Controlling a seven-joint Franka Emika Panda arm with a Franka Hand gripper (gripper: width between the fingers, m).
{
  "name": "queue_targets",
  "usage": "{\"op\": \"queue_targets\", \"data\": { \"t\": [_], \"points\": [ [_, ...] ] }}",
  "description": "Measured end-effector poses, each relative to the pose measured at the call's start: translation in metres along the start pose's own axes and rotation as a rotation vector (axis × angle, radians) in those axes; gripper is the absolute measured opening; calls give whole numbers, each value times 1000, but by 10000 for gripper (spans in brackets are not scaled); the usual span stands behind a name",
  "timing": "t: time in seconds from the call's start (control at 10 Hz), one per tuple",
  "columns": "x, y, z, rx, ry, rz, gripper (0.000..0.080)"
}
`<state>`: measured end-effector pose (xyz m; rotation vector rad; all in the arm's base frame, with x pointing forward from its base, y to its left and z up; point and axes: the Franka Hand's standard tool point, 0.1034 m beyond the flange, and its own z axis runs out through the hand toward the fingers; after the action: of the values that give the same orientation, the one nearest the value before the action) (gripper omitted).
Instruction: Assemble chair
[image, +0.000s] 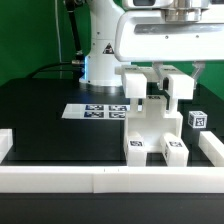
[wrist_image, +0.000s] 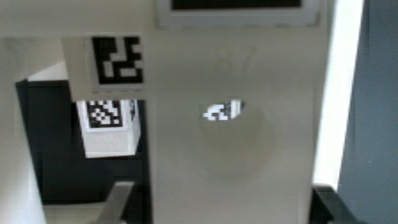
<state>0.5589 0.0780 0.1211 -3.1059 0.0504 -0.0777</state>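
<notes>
Chair (image: 150, 130) lies on its front mid-frame, straight below my tool (image: 162, 82); long axis horizontal. My jaws are closed about halfway on its upper panel.

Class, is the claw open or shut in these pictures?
Partly shut. The claw grips the chair part: in the wrist view its fingers sit against both edges of that part.
</notes>
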Motion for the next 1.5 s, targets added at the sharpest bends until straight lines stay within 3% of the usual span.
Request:
{"op": "queue_targets", "data": {
  "t": [0.8, 1.5],
  "points": [
    [0, -5, -1, 0, 58, -11, 289],
    [-1, -1, -1, -1, 85, -28, 289]
  ]
}}
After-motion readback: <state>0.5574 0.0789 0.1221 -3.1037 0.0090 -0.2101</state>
